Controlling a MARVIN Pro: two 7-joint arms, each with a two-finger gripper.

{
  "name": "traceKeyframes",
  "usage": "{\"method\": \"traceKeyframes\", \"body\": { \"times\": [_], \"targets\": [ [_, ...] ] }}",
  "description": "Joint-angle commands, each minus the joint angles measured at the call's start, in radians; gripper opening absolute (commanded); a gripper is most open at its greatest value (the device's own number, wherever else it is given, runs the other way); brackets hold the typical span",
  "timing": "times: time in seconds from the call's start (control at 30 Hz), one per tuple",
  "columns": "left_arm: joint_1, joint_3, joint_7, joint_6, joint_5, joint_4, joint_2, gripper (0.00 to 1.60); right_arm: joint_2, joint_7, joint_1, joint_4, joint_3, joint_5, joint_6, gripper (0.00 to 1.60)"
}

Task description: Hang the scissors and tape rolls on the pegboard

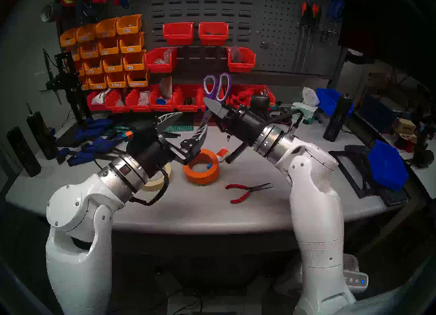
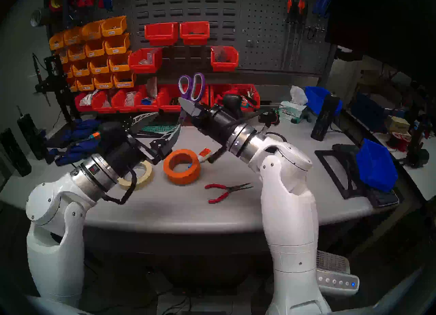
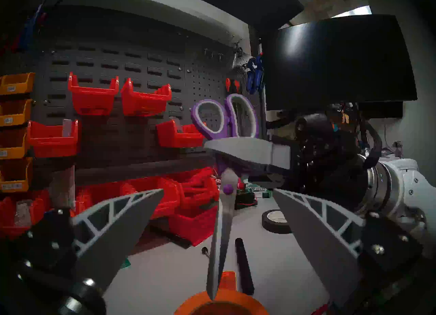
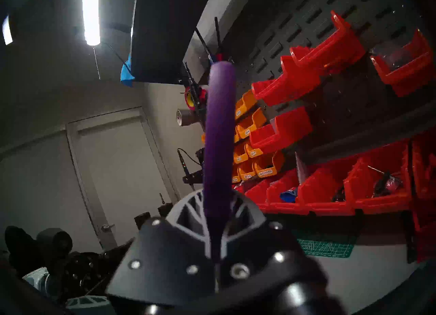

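Note:
The scissors (image 1: 217, 87) hang upright above the table, purple loop handles on top and silver blades (image 3: 221, 225) pointing down. My right gripper (image 1: 208, 102) is shut on them just below the handles; its wrist view shows a purple handle (image 4: 219, 130) rising between the fingers. My left gripper (image 1: 193, 120) is open, its fingers either side of the blades and apart from them. The orange tape roll (image 1: 201, 173) lies flat below the blade tips. The cream tape roll (image 2: 141, 175) lies partly under my left wrist. The pegboard (image 1: 276, 36) is on the back wall at right.
Red-handled pliers (image 1: 245, 190) lie on the table in front of the orange roll. Red bins (image 1: 213, 32) and orange bins (image 1: 113, 48) hang on the slotted panel. A black tape roll (image 3: 274, 221), a tissue box (image 2: 291, 111) and blue bins (image 1: 387, 166) crowd the right side.

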Motion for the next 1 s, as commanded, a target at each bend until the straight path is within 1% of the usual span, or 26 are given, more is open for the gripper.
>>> {"method": "traceKeyframes", "body": {
  "times": [0.0,0.23,0.33,0.37,0.43,0.5,0.53,0.57,0.67,0.7,0.73,0.8,0.93,0.97],
  "targets": [
    [-0.007,-0.064,0.06,0.008,-0.062,-0.027,-0.084,1.6,0.024,0.033,0.049,-0.046,0.088,0.031,-0.033,0.0],
    [-0.029,-0.125,0.136,0.0,-0.103,-0.004,-0.149,1.6,0.073,0.066,0.09,-0.046,0.219,0.067,-0.028,0.0],
    [-0.028,-0.141,0.172,-0.011,-0.127,0.008,-0.168,1.6,0.088,0.087,0.12,-0.038,0.265,0.092,-0.023,0.0],
    [-0.024,-0.144,0.186,-0.012,-0.137,0.012,-0.158,1.6,0.092,0.095,0.129,-0.034,0.276,0.103,-0.018,0.0],
    [-0.023,-0.151,0.218,-0.018,-0.156,0.019,-0.167,1.6,0.106,0.109,0.151,-0.025,0.3,0.116,-0.011,0.0],
    [-0.02,-0.156,0.251,-0.028,-0.165,0.031,-0.171,1.6,0.118,0.12,0.163,-0.02,0.314,0.132,-0.003,0.0],
    [-0.021,-0.159,0.273,-0.03,-0.168,0.039,-0.179,1.6,0.122,0.135,0.186,-0.004,0.322,0.146,0.012,0.0],
    [-0.019,-0.161,0.289,-0.033,-0.171,0.046,-0.174,1.6,0.13,0.133,0.176,-0.011,0.326,0.158,0.012,0.0],
    [-0.011,-0.165,0.337,-0.057,-0.162,0.071,-0.183,1.6,0.159,0.138,0.206,0.018,0.344,0.189,0.04,0.0],
    [-0.009,-0.167,0.343,-0.061,-0.159,0.076,-0.188,1.6,0.167,0.143,0.225,0.034,0.348,0.191,0.05,0.0],
    [-0.003,-0.168,0.347,-0.067,-0.15,0.085,-0.187,1.6,0.178,0.141,0.214,0.031,0.351,0.213,0.053,0.0],
    [0.002,-0.171,0.354,-0.077,-0.144,0.093,-0.194,1.6,0.196,0.139,0.24,0.05,0.36,0.228,0.068,0.0],
    [0.006,-0.172,0.37,-0.088,-0.157,0.096,-0.199,1.6,0.235,0.117,0.272,0.081,0.37,0.261,0.087,0.0],
    [0.007,-0.172,0.372,-0.089,-0.157,0.094,-0.201,1.6,0.243,0.115,0.293,0.101,0.372,0.266,0.096,0.0]
  ]
}}
